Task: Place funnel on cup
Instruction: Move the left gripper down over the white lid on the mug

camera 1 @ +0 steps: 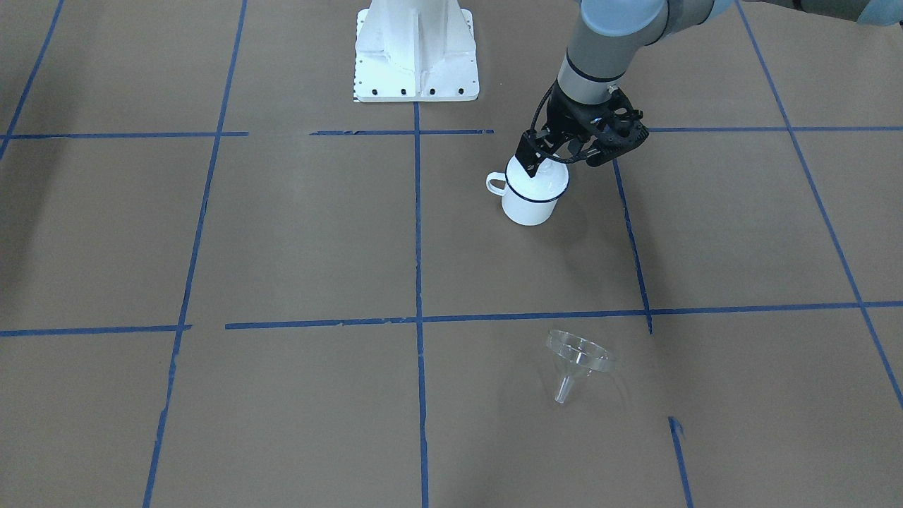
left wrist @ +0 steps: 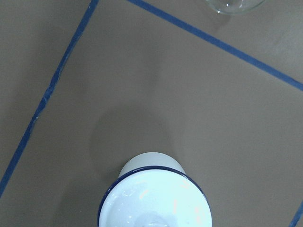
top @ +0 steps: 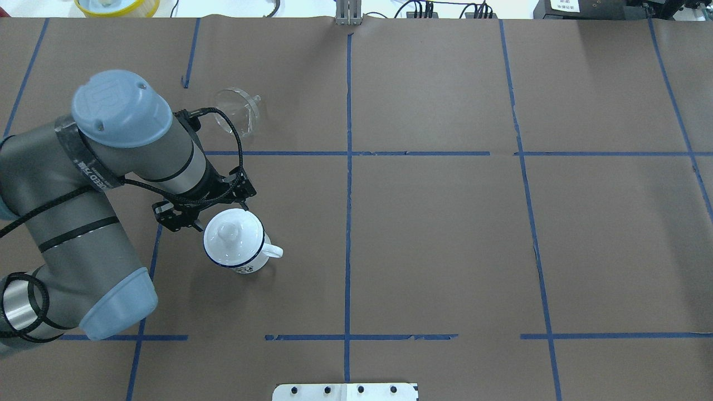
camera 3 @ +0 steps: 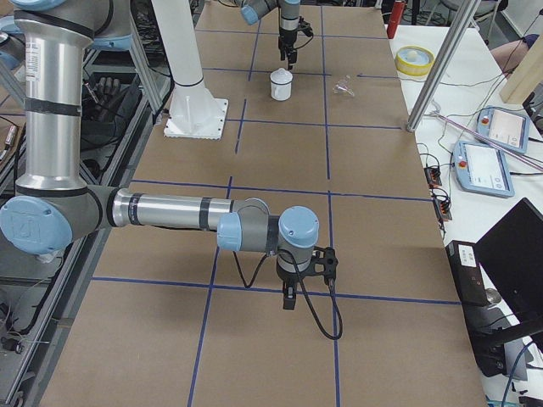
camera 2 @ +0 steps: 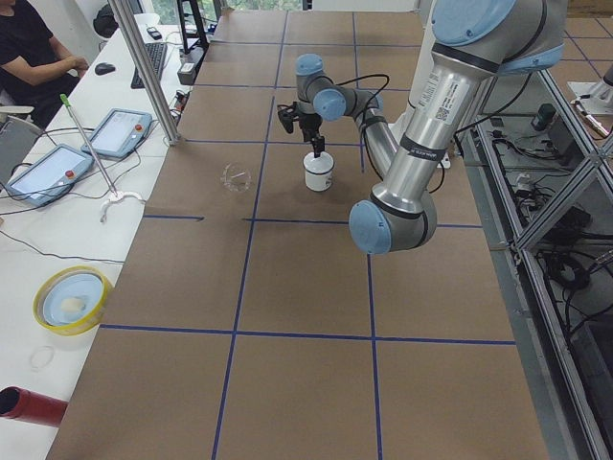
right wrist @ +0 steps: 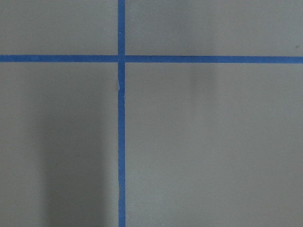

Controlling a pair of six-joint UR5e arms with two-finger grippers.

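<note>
Tabletop [top: 445,234] under brown paper, gridded with blue tape [top: 347,223]. Far edge along the top of the overhead view, with cables and a yellow-rimmed dish [top: 117,5] just past it. White robot base [camera 1: 416,49] at the robot's own edge. Wide open paper across the robot's right half. Open paper too between cup and funnel, with one tape line crossing it.

Left arm [top: 72,239] folded in from the robot's left, elbow out, wrist bent down. Left gripper [camera 1: 530,164] pointing straight down, hanging just above the cup [camera 1: 529,204]. No visible gap between fingertips and lid in the left side view. Fingers only a dark cluster in the front view and mostly hidden under the wrist from overhead. Still spread nearly wide open.

Right arm [camera 3: 170,212] stretched low and level over the table's right end, well apart from cup and funnel. Right gripper [camera 3: 289,298] pointing down near a tape crossing. Seen only from the side, but open too.

Cup upright in the grid cell in front of the left arm, handle toward the robot's right. Mouth closed by a white knobbed lid [top: 228,233], contents hidden. Funnel [camera 1: 578,358] lying tipped on rim and stem on bare paper. Sits in the next cell toward the operators' side, beyond the tape line, well apart from the cup. Stem aimed toward the operators' side, wide rim tilted up. Not on the cup.
</note>
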